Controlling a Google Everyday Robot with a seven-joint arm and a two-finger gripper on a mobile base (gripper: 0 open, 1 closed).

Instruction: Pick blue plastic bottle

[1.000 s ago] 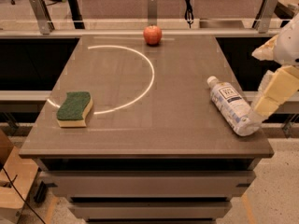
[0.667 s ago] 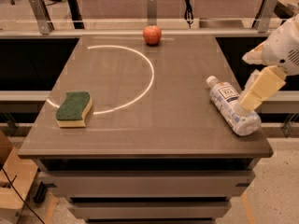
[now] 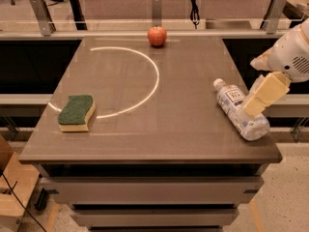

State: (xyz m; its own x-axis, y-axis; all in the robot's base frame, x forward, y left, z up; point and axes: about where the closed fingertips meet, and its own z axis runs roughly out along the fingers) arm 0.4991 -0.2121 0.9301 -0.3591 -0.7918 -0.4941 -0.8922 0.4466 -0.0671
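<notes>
The blue plastic bottle (image 3: 238, 109) lies on its side near the right edge of the grey table (image 3: 159, 129), white cap pointing to the back left, label with a dark square logo facing up. My gripper (image 3: 255, 102) comes in from the right on a white arm and hangs just over the bottle's middle, its cream-coloured finger overlapping the bottle's right side. The bottle rests on the table.
A green-topped yellow sponge (image 3: 76, 112) lies near the table's left edge. A red apple (image 3: 157, 36) stands at the back middle. A white arc is drawn on the tabletop. Rails and posts run behind the table.
My gripper has moved left and slightly down, from beyond the table's right edge to over the bottle. The bottle, sponge and apple have not moved.
</notes>
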